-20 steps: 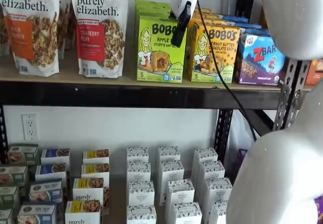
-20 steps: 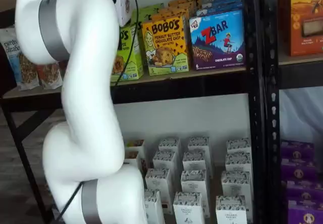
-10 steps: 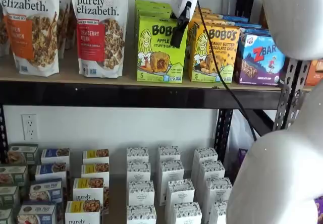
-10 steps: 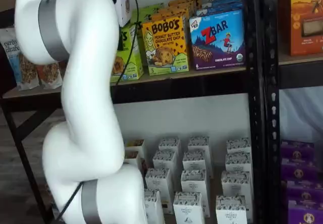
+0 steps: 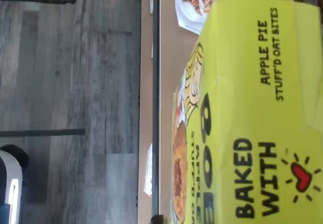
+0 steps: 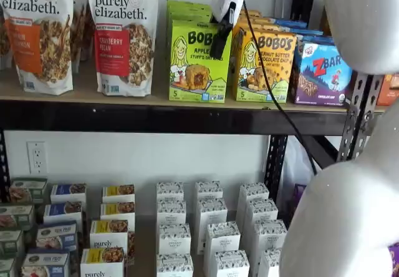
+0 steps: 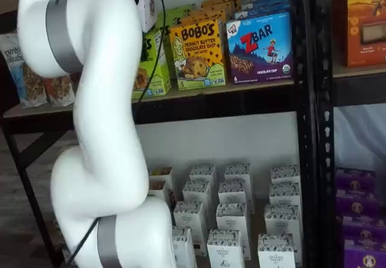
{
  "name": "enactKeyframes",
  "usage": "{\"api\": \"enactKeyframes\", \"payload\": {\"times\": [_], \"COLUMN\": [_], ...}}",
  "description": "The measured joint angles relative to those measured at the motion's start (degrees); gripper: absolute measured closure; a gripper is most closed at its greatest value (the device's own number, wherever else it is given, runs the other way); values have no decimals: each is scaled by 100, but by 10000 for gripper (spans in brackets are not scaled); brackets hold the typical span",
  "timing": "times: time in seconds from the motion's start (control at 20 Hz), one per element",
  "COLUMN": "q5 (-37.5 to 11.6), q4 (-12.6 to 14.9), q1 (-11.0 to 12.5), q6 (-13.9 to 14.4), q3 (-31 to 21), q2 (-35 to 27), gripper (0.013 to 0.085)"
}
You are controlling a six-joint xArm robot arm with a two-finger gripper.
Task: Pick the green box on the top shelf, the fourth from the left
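The green box stands upright at the front of the top shelf, between a granola bag and the yellow-orange Bobo's carton. My gripper hangs in front of the box's upper right corner; one black finger shows under the white body, so no gap can be judged. In a shelf view the box is half hidden behind my arm, and only the gripper's white body shows. The wrist view shows the box close up, from above, with the shelf's black rail beside it.
Purely Elizabeth granola bags stand left of the green box. A blue-purple ZBar carton stands right of the yellow carton. A black upright bounds the shelf on the right. Small cartons fill the lower shelf. My white arm crosses the view.
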State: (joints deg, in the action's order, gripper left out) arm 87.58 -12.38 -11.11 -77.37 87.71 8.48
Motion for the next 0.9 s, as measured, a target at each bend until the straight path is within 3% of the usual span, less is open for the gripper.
{"api": "enactKeyframes", "payload": {"times": [0.55,0.75,0.85,0.9], "q5": [-37,-39,-61,-62], "q4": [-8,-10,0,7], "q1": [-2,-5,-12,-15], "q6": [1,6,10,13], "q3": [-27,-36,-55,-56], "q2": [22,31,43,44], "gripper": [370,450,530,530]}}
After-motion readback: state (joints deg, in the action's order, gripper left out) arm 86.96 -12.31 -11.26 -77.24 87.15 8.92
